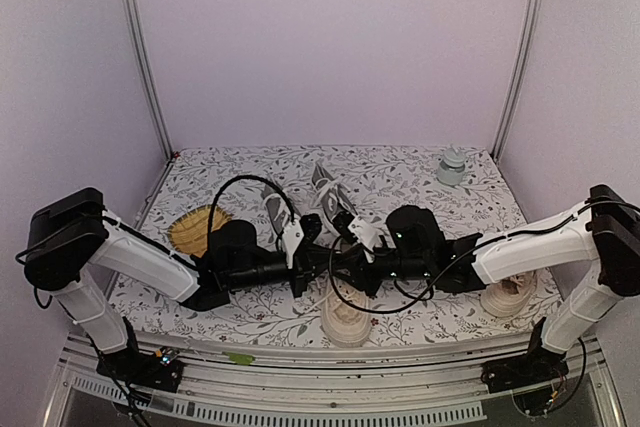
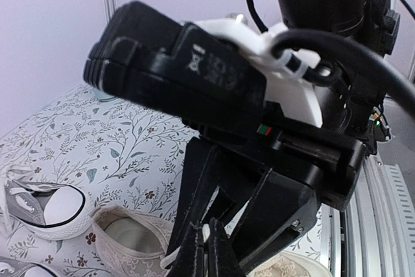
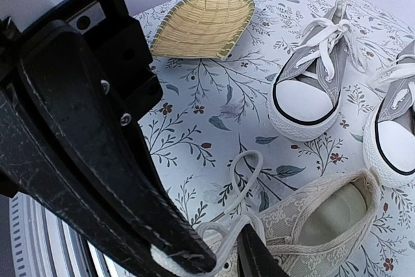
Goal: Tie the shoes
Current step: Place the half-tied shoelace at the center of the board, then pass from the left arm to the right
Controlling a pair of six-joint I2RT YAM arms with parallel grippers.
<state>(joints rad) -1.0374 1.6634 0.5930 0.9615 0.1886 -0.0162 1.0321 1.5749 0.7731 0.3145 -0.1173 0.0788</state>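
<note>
Four canvas lace-up sneakers lay on the flower-printed table top (image 1: pixel 400 172). The tying looked to be at an early stage. Only one shoe was being worked, its cream lace (image 3: pixel 248 172) curling on the cloth in a loose open loop, and no finished bow showed on it.

At the far left, one shallow woven straw tray (image 1: pixel 195 230) sat apart from the work. Next came the left gripper (image 2: pixel 206 248), its jaws pressed together with a scrap of the cream lace at their tips, so it seemed to have that strand pinched. Behind the meeting arms stood the two small grey sneakers with white toe caps. In the right wrist view one (image 3: pixel 311 85) was left of the other (image 3: pixel 394 128), side by side and not touching. Their white laces lay criss-crossed, but whether either was knotted I could not tell.

At the centre, near the front edge, was the first large cream sneaker (image 3: pixel 324 225). The right gripper (image 3: pixel 220 259) hung over it, jaws narrow with a run of the lace between them. Whether they had clamped it could not be told. Further right, under the right arm, the second cream sneaker (image 1: pixel 510 297) lay untouched by either gripper. One small pale lidded jar (image 1: pixel 452 168) stood at the rear right.

By my judgement, both cream shoes at least were left to tie. Counted: two grey sneakers, two cream, two grippers, one tray, one jar.
</note>
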